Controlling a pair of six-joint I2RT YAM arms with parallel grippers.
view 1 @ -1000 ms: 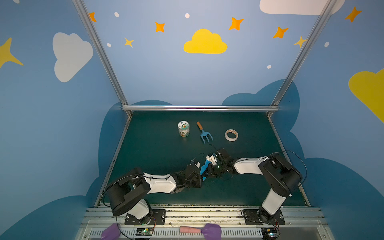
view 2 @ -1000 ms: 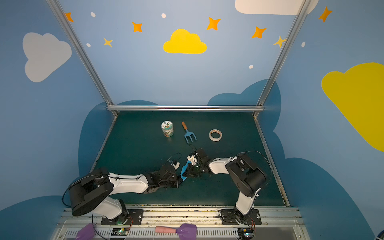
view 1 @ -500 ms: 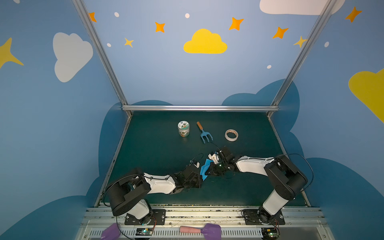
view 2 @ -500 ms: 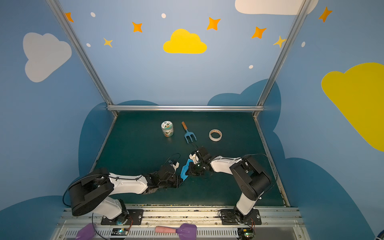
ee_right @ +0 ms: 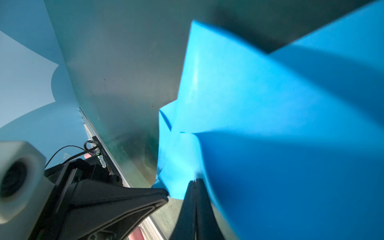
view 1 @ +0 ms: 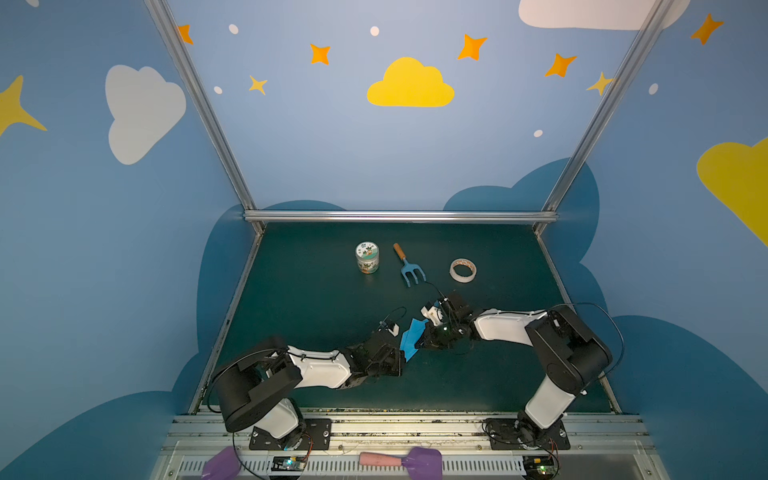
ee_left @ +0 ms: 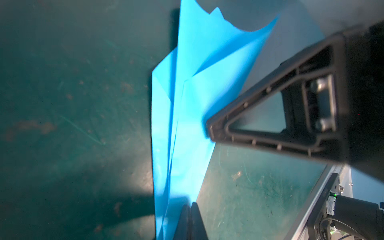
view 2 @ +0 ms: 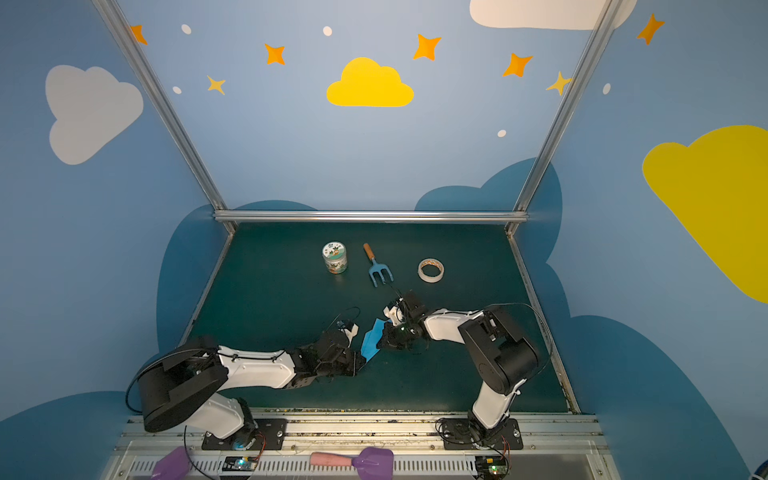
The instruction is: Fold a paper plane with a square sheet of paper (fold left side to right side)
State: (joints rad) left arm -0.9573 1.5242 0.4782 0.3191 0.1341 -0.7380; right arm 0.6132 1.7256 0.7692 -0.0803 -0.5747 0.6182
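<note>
The left gripper [ee_left: 189,204] has its jaws pressed together on one end of the paper plane [ee_left: 187,93], and the right gripper [ee_right: 194,182] is likewise pinched tight on a layered flap of it; each wrist view shows the other arm's black finger meeting the paper close by. The sky-blue sheet is creased into a narrow, layered dart with its loose flaps fanning apart. In both top views the paper plane [view 1: 411,340] [view 2: 371,341] sits between the two grippers, near the front middle of the dark green table mat [view 1: 316,299], well apart from the jar [view 1: 367,257], the blue hand fork [view 1: 409,266] and the tape roll [view 1: 462,270] farther back. My judgement is that it will handle as very light, thin and limp: single layers will buckle or tear under a pull, and smooth paper may slip from hard pads, so the better hold is on stacked layers beside a crease, with the arms not tugging against each other. Each pinch point lies at the edge of its own wrist view, the dart's tip is cut off there, the right wrist picture is blurred close up, and the gripper bodies cover much of the paper from above; whether it touches the mat I cannot tell
</note>
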